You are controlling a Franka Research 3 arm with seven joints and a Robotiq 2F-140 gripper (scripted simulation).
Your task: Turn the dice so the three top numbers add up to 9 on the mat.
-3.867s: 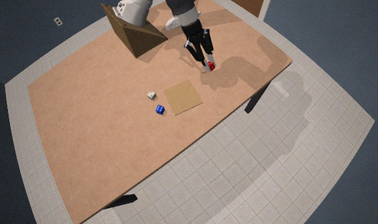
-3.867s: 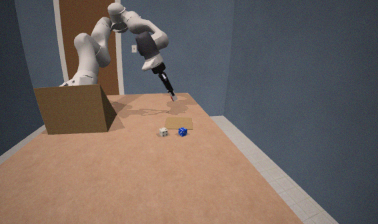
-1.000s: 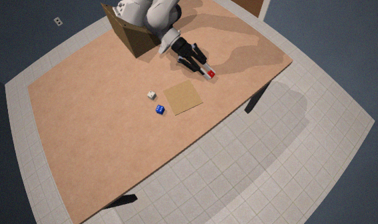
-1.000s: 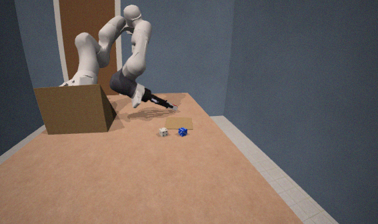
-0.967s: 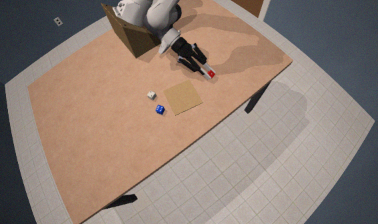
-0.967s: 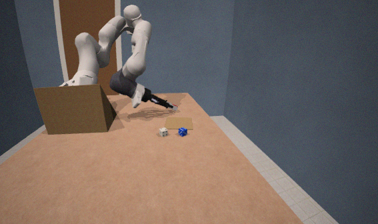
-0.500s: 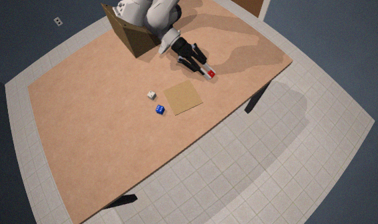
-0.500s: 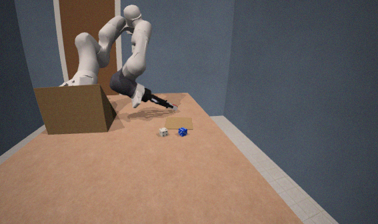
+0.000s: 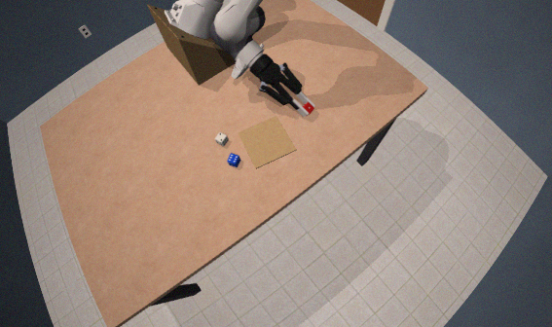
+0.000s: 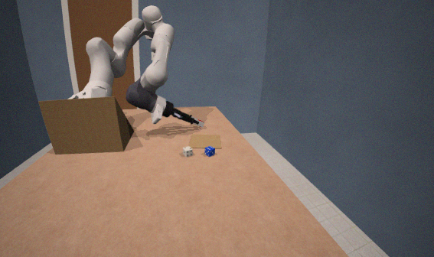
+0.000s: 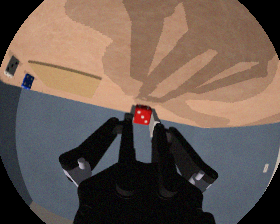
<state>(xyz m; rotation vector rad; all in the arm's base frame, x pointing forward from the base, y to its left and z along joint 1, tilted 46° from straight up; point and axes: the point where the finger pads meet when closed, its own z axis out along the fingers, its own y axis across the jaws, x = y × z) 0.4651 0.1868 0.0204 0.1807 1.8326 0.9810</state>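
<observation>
My gripper (image 9: 306, 106) (image 10: 200, 123) (image 11: 143, 118) is shut on the red die (image 9: 309, 108) (image 11: 142, 115), beyond the mat's far side as the exterior camera looks. The arm slants low; a gap under the die is hard to judge. The die shows three pips toward the wrist camera. The tan square mat (image 9: 268, 142) (image 10: 205, 141) (image 11: 66, 80) lies flat. The blue die (image 9: 234, 160) (image 10: 210, 151) (image 11: 28, 81) sits on the table beside the mat, six on top. The white die (image 9: 221, 139) (image 10: 187, 151) (image 11: 12, 65) sits beside it, off the mat, apparently with two on top.
A brown wedge-shaped block (image 9: 197, 60) (image 10: 84, 126) stands by the arm's base. The table's long edge (image 9: 327, 171) runs past the mat on the side away from the base. The arm's shadow falls across the table around the gripper.
</observation>
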